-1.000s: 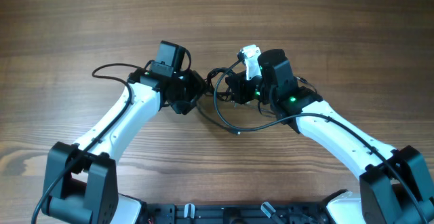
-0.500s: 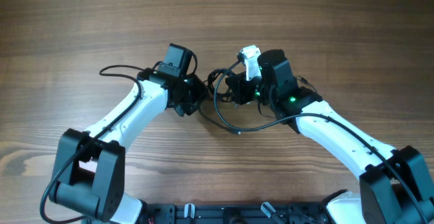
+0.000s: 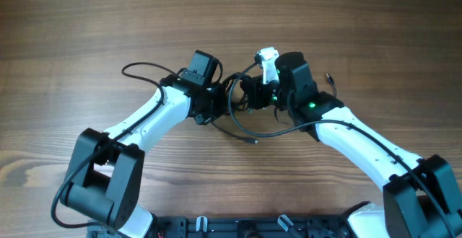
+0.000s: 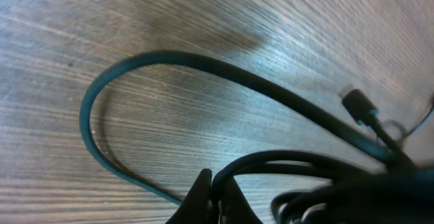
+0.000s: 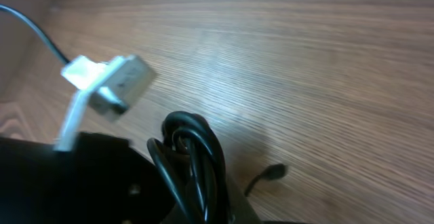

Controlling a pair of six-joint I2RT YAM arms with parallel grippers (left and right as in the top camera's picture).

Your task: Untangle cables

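Your left gripper (image 3: 219,102) is pinched shut. In the left wrist view its fingers (image 4: 203,195) meet at 6 o'clock, and a black cord comes out right at the tips, so it looks like it is holding the cables (image 3: 234,86). The bunch sits just at 3 o'clock from this gripper, touching it. From the tips, a green cord (image 4: 203,62) bends up and round in a big loop toward 9 o'clock. It arches up off the table (image 4: 102,20). A small plug (image 4: 358,105) sits near 3 o'clock.

Your right gripper (image 3: 249,97) is also closed tight, and it holds the other side of the same bunch. The bunch is at 9 o'clock from it, between your two grippers. In the right wrist view a fat fold of black cord (image 5: 196,149) pokes up out of the grip. The left gripper's white camera mount sticks out at about 10 o'clock from that fold, up off the table. From above, the white thing at 1 o'clock from the right gripper is its own camera mount.

One thin cord hangs out of the bunch toward 6 o'clock and ends in a tiny plug (image 3: 253,140) on the wood.
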